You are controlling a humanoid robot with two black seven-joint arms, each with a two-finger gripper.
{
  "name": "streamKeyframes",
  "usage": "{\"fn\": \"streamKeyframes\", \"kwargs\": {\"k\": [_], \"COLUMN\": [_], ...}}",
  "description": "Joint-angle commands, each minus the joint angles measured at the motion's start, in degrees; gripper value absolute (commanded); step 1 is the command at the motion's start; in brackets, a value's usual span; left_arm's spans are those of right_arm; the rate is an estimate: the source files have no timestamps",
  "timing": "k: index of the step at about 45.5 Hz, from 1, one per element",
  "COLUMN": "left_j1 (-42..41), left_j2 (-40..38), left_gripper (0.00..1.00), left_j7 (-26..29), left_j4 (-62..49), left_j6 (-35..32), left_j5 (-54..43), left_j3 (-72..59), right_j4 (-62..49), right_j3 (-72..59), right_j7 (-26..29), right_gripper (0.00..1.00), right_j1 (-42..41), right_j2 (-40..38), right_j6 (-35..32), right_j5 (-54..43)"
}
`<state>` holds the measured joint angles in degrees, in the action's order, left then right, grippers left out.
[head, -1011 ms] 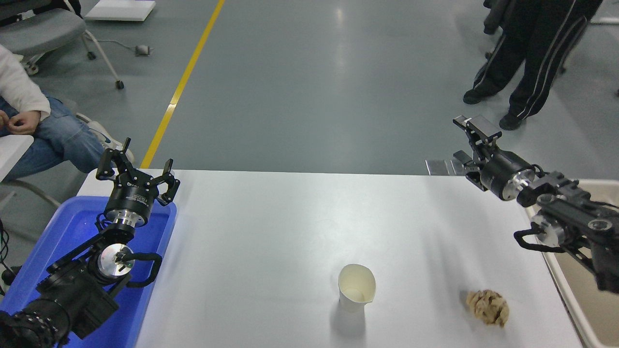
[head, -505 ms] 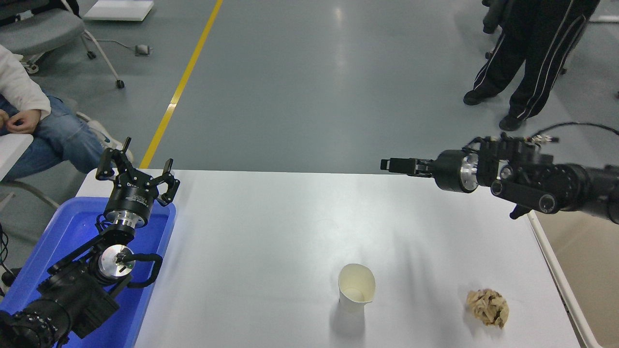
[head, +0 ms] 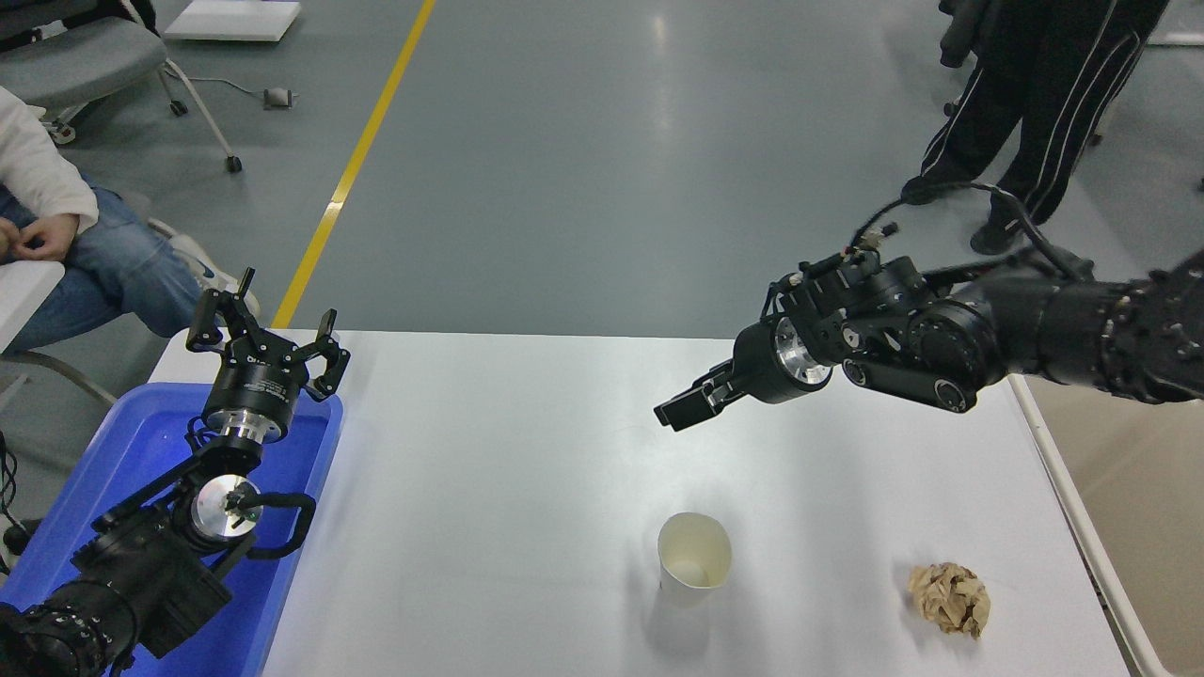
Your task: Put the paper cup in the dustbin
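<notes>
Swinging in from the right edge, my right gripper (head: 679, 414) has dropped toward centre frame and now hangs above the table, well apart from the paper cup (head: 694, 570). That cup stands upright at lower centre on the white table (head: 527, 451). Whether those jaws are apart I cannot tell; nothing is held. My left gripper (head: 266, 337), fingers spread, sits parked over the blue tray (head: 141, 442) at lower left.
</notes>
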<state>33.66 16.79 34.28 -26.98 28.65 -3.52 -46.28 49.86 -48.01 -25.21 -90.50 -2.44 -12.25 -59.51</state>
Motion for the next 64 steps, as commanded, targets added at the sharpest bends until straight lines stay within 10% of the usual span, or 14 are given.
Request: {"fn": "streamKeyframes", "kwargs": {"k": [1, 54, 64], "left_j1": [0.0, 0.0, 0.0], "left_j2": [0.0, 0.0, 0.0], "left_gripper": [1.00, 1.00, 1.00], "left_j7": [0.0, 0.0, 0.0], "left_j4": [0.0, 0.0, 0.0], "left_j6": [0.0, 0.0, 0.0], "left_j5": [0.0, 0.0, 0.0], "left_j3": [0.0, 0.0, 0.0], "right_j4": [5.6, -2.0, -1.9], "right_j3": [-2.0, -1.5, -2.1], "right_j7": [-0.1, 0.0, -1.0], "right_gripper": [0.99, 0.97, 0.48], "right_j1": [-3.1, 10.7, 9.8], "right_j2": [2.4, -0.1, -0.4], "right_j6": [-2.4, -2.4, -2.7], "right_j5": [-1.8, -1.0, -1.7]}}
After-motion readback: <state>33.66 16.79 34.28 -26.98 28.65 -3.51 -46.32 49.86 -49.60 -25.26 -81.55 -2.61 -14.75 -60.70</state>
